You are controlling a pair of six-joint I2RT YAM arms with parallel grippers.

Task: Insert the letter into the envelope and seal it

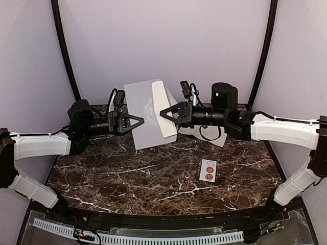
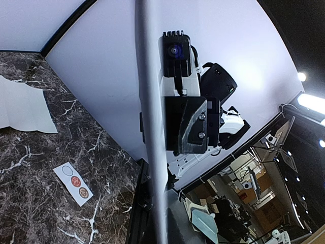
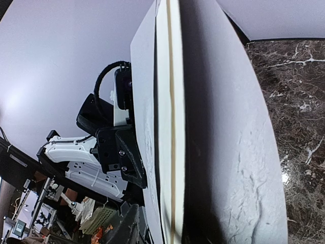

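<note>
The grey-lavender envelope (image 1: pixel 143 104) stands upright in the air above the table's back. My left gripper (image 1: pixel 141 121) is shut on its left edge. In the left wrist view the envelope (image 2: pixel 152 127) runs edge-on as a grey vertical band. The white folded letter (image 1: pixel 167 104) stands against the envelope's right side. My right gripper (image 1: pixel 163 113) has its tips at the letter's edge, and whether they pinch it does not show. In the right wrist view the letter (image 3: pixel 168 101) and the envelope (image 3: pixel 144 81) lie side by side, edge-on, and the fingers are hidden.
A small white sticker strip (image 1: pixel 208 170) with round seals lies on the dark marble table (image 1: pixel 127 178), right of centre. A white sheet (image 1: pixel 214 137) lies flat at the back right under the right arm. Grey walls close off the back and sides.
</note>
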